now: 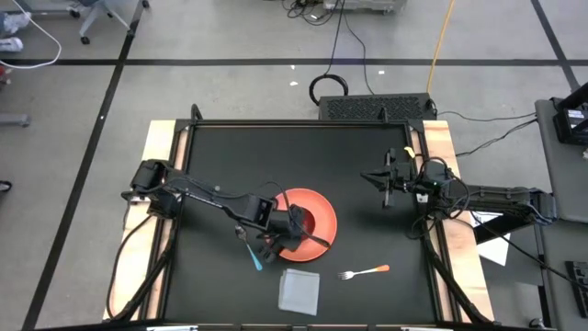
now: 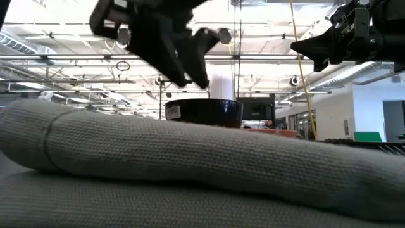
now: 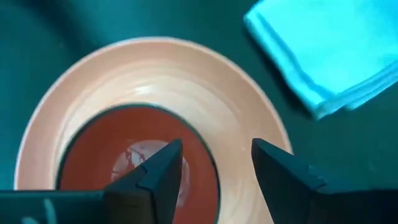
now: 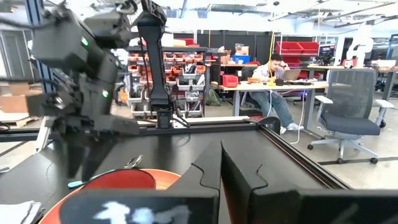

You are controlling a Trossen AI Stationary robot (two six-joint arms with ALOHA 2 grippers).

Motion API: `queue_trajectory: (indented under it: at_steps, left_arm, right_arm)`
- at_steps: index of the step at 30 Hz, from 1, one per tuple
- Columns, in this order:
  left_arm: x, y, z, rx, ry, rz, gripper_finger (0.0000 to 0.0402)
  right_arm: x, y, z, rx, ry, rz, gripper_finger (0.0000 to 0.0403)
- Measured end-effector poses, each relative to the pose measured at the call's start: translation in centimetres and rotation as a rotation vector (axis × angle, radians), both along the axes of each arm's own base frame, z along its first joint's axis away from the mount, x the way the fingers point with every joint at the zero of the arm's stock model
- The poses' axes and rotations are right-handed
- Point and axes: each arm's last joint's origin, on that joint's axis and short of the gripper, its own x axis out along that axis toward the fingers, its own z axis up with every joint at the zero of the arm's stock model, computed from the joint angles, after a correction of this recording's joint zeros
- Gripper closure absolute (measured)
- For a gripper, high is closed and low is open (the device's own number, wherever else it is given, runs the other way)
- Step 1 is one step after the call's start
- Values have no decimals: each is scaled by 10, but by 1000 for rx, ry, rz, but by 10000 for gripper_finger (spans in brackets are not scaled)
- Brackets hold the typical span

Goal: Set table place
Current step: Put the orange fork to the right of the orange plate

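A dark bowl [image 3: 99, 155] with a red-brown inside stands by its base on the orange plate [image 1: 317, 213], which lies flat on the black table [image 1: 230, 156]. My left gripper [image 3: 217, 149] hangs open just above the bowl, one finger over its inside and one outside its rim [image 2: 204, 102], clear of it in the low view. My right gripper [image 4: 221, 163] is shut with nothing in it and waits raised near the table's right edge [image 1: 384, 179].
A folded grey napkin [image 1: 299, 290] lies near the front edge and fills the low view's foreground [image 2: 190, 171]. An orange-handled fork [image 1: 363, 272] lies to its right, and a blue utensil [image 1: 254, 260] lies left of the plate. A person sits at a desk beyond the table [image 4: 277, 81].
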Motion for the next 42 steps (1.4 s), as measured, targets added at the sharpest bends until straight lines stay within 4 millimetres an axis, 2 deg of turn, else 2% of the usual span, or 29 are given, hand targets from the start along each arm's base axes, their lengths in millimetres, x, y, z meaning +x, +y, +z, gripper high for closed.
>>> queue_trajectory:
  at_steps: [5,9,12,16,17,22,26,29,32,36,42]
  left_arm:
    - [-1,-14,21,-50,38,67,199]
    - [-11,-23,22,-12,116,66,218]
    - [-18,-27,20,84,147,84,272]
    - [-23,-31,19,167,152,98,377]
    - [-23,-32,20,174,145,107,388]
    - [-27,-29,45,212,-3,182,397]
    - [-35,-17,81,178,-172,244,399]
    - [-48,-3,111,140,-295,305,399]
    - [-68,10,129,91,-399,345,400]
    - [-97,29,134,0,-549,459,400]
    - [-137,40,118,-86,-750,565,401]
  right_arm:
    - [0,0,-1,2,7,0,403]
    - [0,0,-1,4,14,3,403]
    - [0,0,-2,4,17,3,403]
    - [0,0,-2,6,22,3,403]
    - [0,0,-2,6,22,3,403]
    - [0,0,-2,10,21,4,403]
    - [0,0,-2,20,20,5,403]
    - [0,0,-2,20,20,5,403]
    - [0,0,-3,22,26,6,403]
    - [1,0,-4,23,37,6,403]
    - [1,0,-3,20,30,5,403]
